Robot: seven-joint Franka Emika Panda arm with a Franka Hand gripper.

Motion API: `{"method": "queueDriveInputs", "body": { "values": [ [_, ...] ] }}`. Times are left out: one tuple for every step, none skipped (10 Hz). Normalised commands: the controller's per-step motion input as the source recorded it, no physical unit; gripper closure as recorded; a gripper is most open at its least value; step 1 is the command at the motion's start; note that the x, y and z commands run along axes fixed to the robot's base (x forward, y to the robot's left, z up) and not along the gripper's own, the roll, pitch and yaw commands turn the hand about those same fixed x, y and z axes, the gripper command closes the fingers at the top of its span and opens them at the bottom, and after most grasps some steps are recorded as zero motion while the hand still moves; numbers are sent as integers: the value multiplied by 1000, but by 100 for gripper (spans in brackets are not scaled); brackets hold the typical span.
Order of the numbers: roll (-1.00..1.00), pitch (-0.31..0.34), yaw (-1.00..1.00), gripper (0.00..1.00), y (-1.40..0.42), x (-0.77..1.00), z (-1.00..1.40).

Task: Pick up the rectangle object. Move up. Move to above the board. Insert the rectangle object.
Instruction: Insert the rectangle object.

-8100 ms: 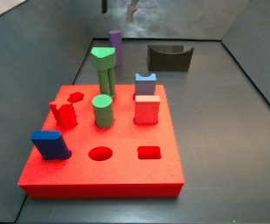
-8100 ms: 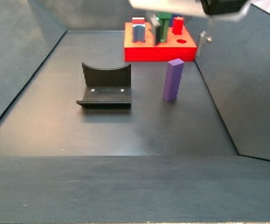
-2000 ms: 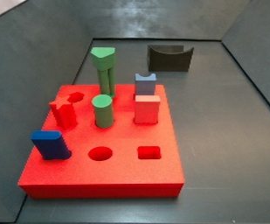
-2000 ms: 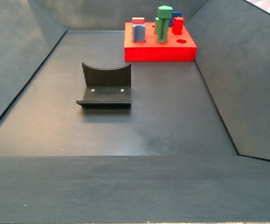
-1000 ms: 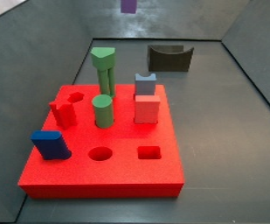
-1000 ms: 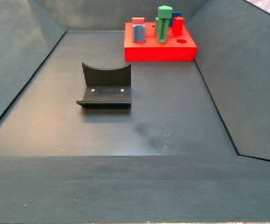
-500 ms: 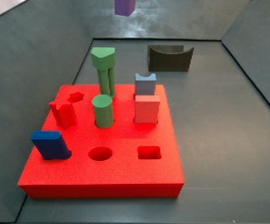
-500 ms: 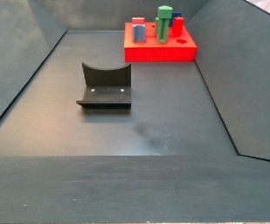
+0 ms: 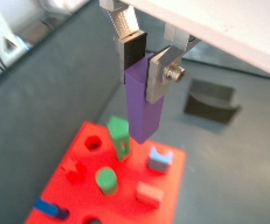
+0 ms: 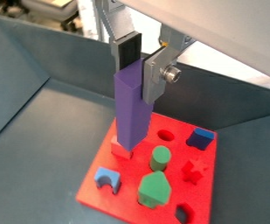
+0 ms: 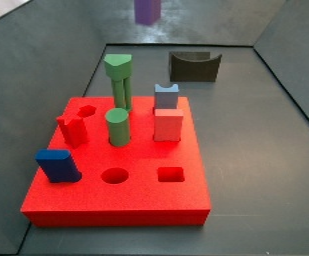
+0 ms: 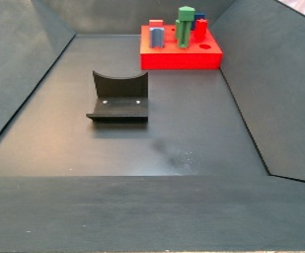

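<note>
gripper [image 9: 145, 59]: clamped on bar [image 9: 141, 103] top | bar axis: vertical, hanging below fingers | board [image 10: 135, 188]: well below gripper, holes facing up

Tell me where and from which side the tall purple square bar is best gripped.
By its top end, from straight above, fingers on two opposite flat faces. The tall purple square bar hangs upright that way now in the gripper, its long lower part free above the red board, which suits lowering it into a hole.

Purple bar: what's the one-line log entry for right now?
tool: shut on purple bar | position: high above red board | insertion: not yet done
</note>
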Motion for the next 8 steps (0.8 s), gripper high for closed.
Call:
{"method": "queueDriveInputs", "body": {
  "values": [
    [-97, -57, -69, 100, -414, 909, -237],
    [-47, 0, 0, 100, -486, 980, -297],
    [0, 0, -854, 100, -323, 0, -254],
    [0, -20, -886, 100, -294, 0, -280],
    [0, -37, -911, 100, -280, 0, -326],
    [0, -46, -914, 100, -271, 0, -391],
    [0, -51, -920, 100, -271, 0, -397],
    [0, -56, -920, 100, -274, 0, -406]
  ]
}}
